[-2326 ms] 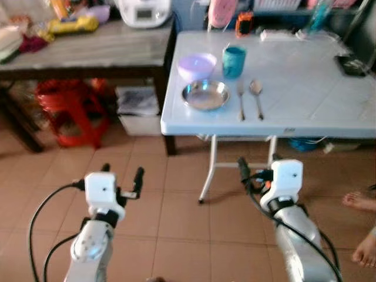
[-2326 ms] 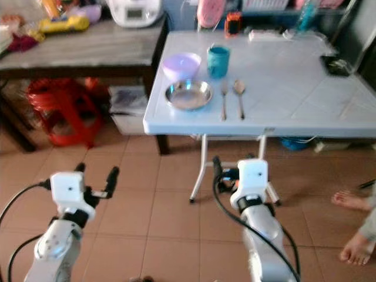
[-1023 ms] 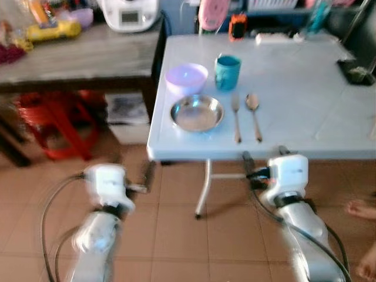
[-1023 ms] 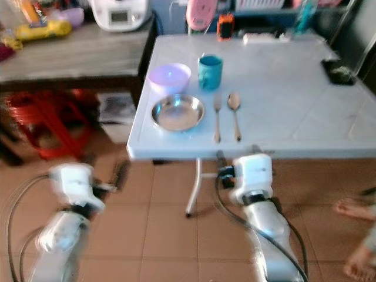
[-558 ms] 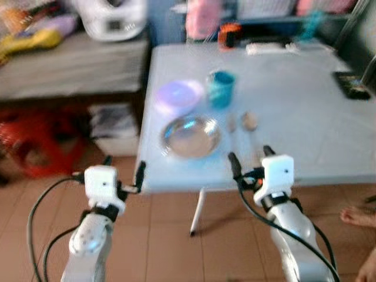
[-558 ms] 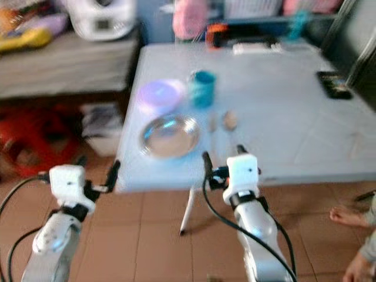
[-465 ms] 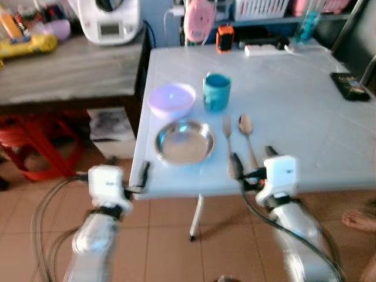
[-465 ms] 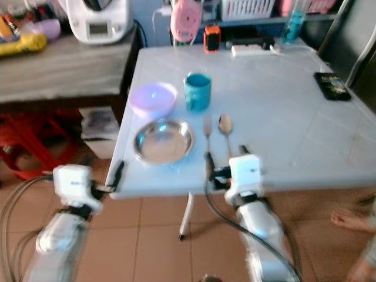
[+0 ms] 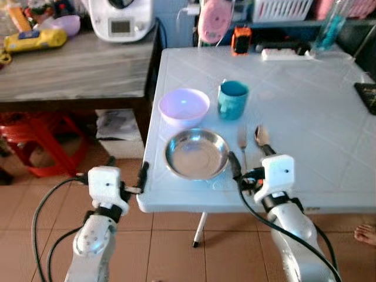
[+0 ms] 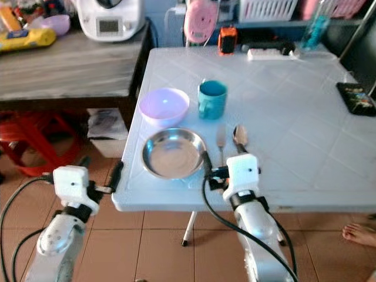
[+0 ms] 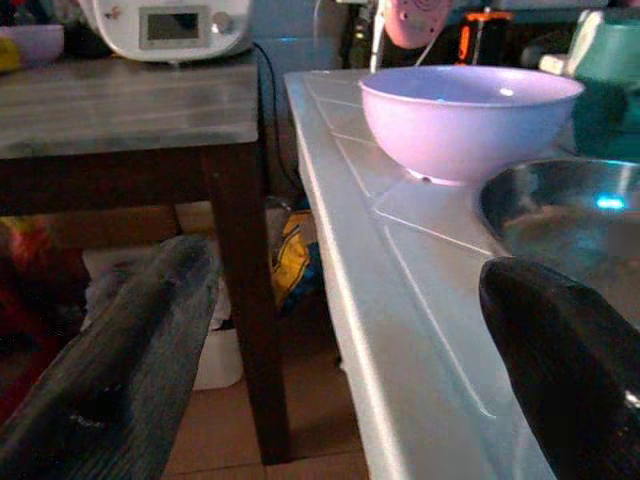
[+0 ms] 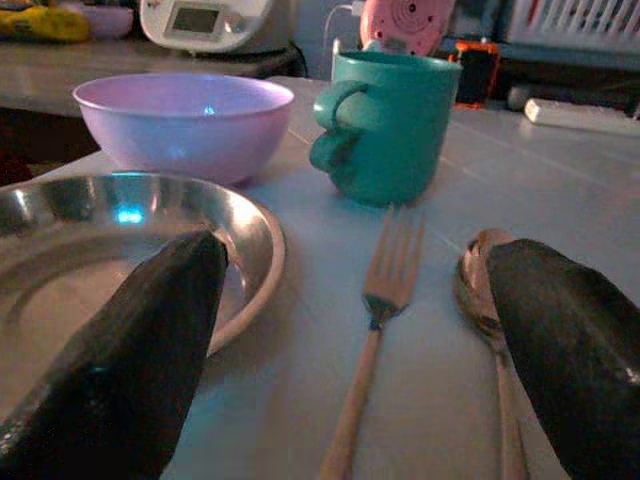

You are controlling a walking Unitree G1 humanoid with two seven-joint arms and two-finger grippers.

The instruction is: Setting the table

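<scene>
Hovering spread wide over the fork (image 12: 375, 330), handle lying lengthwise between the right gripper (image 10: 224, 163) fingers, apparently the nearer arm.

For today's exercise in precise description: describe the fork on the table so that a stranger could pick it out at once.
On the pale blue tiled table, find the place setting near its front left corner. The thin metal fork lies just right of the round steel plate, below the teal mug. Unlike the spoon beside it, its far end has tines.
</scene>
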